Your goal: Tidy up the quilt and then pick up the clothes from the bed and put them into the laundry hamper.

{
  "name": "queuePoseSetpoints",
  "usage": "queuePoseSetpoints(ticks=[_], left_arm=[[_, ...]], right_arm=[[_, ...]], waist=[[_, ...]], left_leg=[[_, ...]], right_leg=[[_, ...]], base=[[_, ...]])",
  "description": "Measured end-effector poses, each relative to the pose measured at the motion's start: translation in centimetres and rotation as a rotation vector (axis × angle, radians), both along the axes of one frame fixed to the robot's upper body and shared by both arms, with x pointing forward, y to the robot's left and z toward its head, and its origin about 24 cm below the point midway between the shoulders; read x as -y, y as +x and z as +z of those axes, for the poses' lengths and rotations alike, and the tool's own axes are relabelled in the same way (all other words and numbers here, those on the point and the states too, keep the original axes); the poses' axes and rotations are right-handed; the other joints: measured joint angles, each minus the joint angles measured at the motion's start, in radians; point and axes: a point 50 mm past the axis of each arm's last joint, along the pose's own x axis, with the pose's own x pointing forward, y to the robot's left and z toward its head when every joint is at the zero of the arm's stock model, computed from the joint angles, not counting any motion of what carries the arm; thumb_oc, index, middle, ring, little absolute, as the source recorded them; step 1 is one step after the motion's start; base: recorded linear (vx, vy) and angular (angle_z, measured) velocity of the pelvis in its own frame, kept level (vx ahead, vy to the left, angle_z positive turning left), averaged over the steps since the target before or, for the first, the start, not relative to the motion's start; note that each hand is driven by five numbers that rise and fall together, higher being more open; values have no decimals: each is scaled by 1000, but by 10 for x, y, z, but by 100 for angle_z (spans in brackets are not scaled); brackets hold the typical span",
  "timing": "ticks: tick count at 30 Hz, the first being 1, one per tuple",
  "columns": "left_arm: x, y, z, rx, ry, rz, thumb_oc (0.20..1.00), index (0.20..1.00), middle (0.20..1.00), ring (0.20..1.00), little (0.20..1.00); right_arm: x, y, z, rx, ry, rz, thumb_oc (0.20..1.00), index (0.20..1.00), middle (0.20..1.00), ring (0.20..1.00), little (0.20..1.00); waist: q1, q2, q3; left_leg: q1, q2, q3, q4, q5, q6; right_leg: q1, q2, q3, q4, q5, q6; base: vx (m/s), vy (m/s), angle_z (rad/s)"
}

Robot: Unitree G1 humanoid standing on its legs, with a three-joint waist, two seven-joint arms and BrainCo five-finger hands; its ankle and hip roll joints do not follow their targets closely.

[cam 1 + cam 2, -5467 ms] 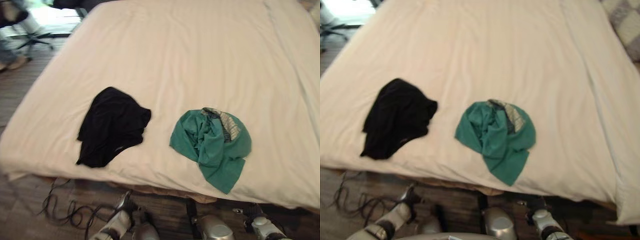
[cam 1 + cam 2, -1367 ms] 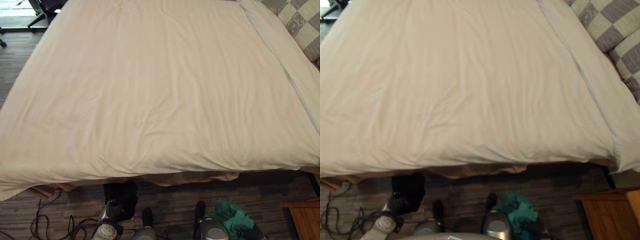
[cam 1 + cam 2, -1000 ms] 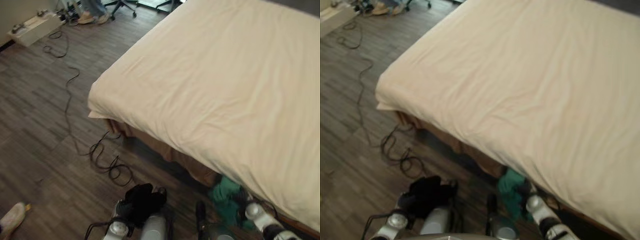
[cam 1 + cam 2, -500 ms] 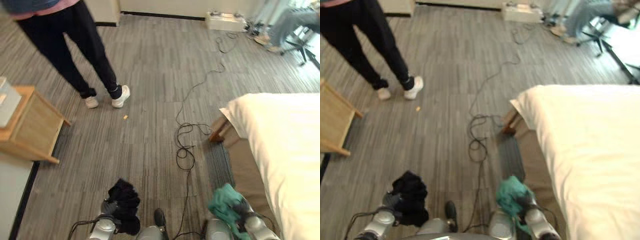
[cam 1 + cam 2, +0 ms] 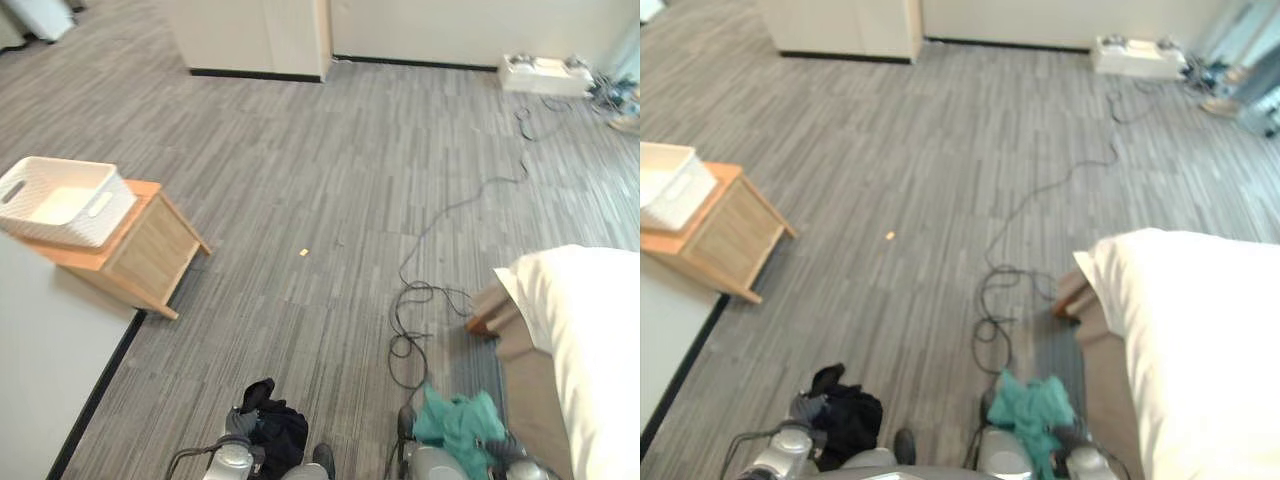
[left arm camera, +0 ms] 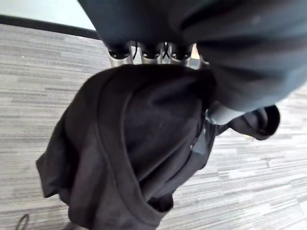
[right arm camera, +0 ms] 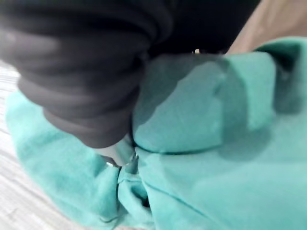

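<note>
My left hand (image 6: 144,53) is shut on a bunched black garment (image 6: 139,143), which hangs low over the floor; it also shows as the black garment (image 5: 270,430) at the bottom of the left eye view. My right hand (image 7: 120,154) is shut on a crumpled green garment (image 7: 206,143), seen from the head as the green garment (image 5: 455,425) beside the bed's corner. The white slotted laundry hamper (image 5: 90,225) stands on a low wooden stand (image 5: 150,250) at the far left. The cream quilt (image 5: 600,340) lies smooth over the bed at the right.
Grey plank floor stretches ahead between me and the hamper. A white cabinet (image 5: 250,40) stands at the back wall, with a white box (image 5: 545,75) on the floor to its right. A pale panel (image 5: 50,380) sits in the lower left corner. A small scrap (image 5: 303,253) lies mid-floor.
The camera has swung further left: the person's legs have left the picture, the hamper on its stand has come into it, and less of the bed shows. Both hands still hold their garments.
</note>
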Motion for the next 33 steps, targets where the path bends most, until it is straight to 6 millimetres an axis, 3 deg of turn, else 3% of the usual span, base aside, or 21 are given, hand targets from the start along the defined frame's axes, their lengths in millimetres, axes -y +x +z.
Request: queuePoseSetpoints(ticks=[2,3,4,7,9,10,11,12,14,16,19,22,23,24,25,26,27,28,31,32,33], left_arm=[[0,2,2,17,3,7,200,200,200,200,200],[0,-1,1,17,-12,35,200,200,200,200,200],[-10,11,8,62,-3,59,200,200,200,200,200],[-5,-4,-3,4,-39,121,200,200,200,200,200],[-3,-15,-9,-46,-44,139,200,200,200,200,200],[0,-19,-12,-61,-52,143,200,200,200,200,200],[11,-22,-16,-75,-82,148,200,200,200,200,200],[12,-19,-14,-60,-88,142,200,200,200,200,200],[14,-17,-14,-63,-94,133,200,200,200,200,200],[10,-14,-13,-57,-92,152,200,200,200,200,200],[14,-19,-15,-72,-105,158,200,200,200,200,200],[10,-38,-21,-119,-116,197,200,200,200,200,200],[12,-37,-21,-124,-122,193,200,200,200,200,200],[13,-38,-21,-128,-122,187,200,200,200,200,200],[9,-36,-19,-118,-106,159,200,200,200,200,200],[4,-35,-17,-110,-83,136,200,200,200,200,200],[-2,-33,-14,-106,-59,100,200,200,200,200,200],[-1,-24,-12,-91,-49,73,200,200,200,200,200],[15,1,-6,-38,-71,16,200,200,200,200,200],[24,18,0,4,-69,-39,200,200,200,200,200],[26,21,1,13,-72,-46,200,200,200,200,200]], right_arm=[[0,0,0,-1,2,-9,200,200,200,200,200],[1,3,1,10,3,-8,200,200,200,200,200],[-7,5,0,27,27,-11,200,200,200,200,200],[11,22,12,95,-28,4,200,200,200,200,200],[13,36,18,127,-51,23,200,200,200,200,200],[13,50,23,162,-59,37,200,200,200,200,200],[19,60,30,189,-81,59,200,200,200,200,200],[25,66,35,216,-95,63,200,200,200,200,200],[26,68,37,229,-96,50,200,200,200,200,200],[19,78,40,265,-87,75,200,200,200,200,200],[17,69,35,236,-80,80,200,200,200,200,200],[6,52,24,184,-40,100,200,200,200,200,200],[7,43,20,142,-41,110,200,200,200,200,200],[7,37,15,101,-44,127,200,200,200,200,200],[-1,21,8,51,-23,137,200,200,200,200,200],[-7,10,3,22,-2,134,200,200,200,200,200],[-11,2,0,2,15,128,200,200,200,200,200],[-10,3,0,6,14,118,200,200,200,200,200],[-6,17,8,72,6,120,200,200,200,200,200],[-3,25,13,114,2,110,200,200,200,200,200],[-3,31,16,141,2,113,200,200,200,200,200]], waist=[[15,3,0],[38,12,4],[67,-52,25],[121,-38,31],[134,-60,30],[137,-62,30],[134,-37,36],[131,13,35],[163,28,43],[156,-7,52],[155,-7,52],[159,-7,-11],[157,1,-12],[162,9,-14],[150,-3,-24],[145,-26,-20],[131,-64,-28],[129,-75,-28],[53,1,-26],[3,52,-1],[-32,84,14]], left_leg=[[-2,20,2,1,4,-4],[-6,37,18,23,6,-25],[-116,23,-23,277,-15,-65],[-309,58,-77,659,59,-114],[-296,37,-56,590,14,-120],[-276,5,-33,462,8,-106],[-250,7,-26,252,14,-100],[-234,18,-21,136,8,-123],[-231,33,35,57,28,-102],[-266,17,189,-8,34,-108],[-249,23,204,2,56,-103],[-216,42,244,76,3,-77],[-196,31,229,58,-17,-36],[-170,20,215,40,-13,-12],[-139,11,232,60,2,40],[-122,-21,231,69,-13,64],[-88,-60,210,64,-25,102],[-53,-89,167,78,-63,138],[-33,-54,40,86,-89,151],[1,-18,-48,67,-94,137],[17,7,-99,59,-82,118]], right_leg=[[4,7,-14,6,-4,-6],[-11,27,-54,56,-25,-34],[-27,-7,-78,117,-104,-93],[39,7,-99,67,-130,-98],[64,6,-72,-8,-136,-99],[48,-4,-50,-7,-164,-66],[13,30,-71,54,-183,-69],[13,55,-78,153,-203,-108],[34,89,-78,120,-187,-140],[55,70,-78,38,-186,-143],[111,57,-51,-5,-187,-139],[124,38,-31,2,-211,-95],[105,22,-50,92,-220,-4],[15,-9,-56,326,-268,111],[-108,-69,-45,690,-349,139],[-159,-116,-18,886,-339,155],[-192,-162,5,998,-331,159],[-216,-154,59,1038,-306,177],[-264,-66,7,960,-345,107],[-295,13,-13,808,-390,24],[-276,58,10,657,-385,15]], base=[[-83,-220,3],[-91,-153,-28],[-23,-191,-18],[132,-134,-14],[308,-4,-14],[268,43,-6],[310,53,32],[479,72,67],[593,83,38],[470,85,32],[835,160,18],[646,146,-35],[361,66,-37],[425,91,-16],[647,184,4],[677,250,50],[682,216,48],[772,123,73],[709,-48,126],[756,-176,173],[693,-153,193]])
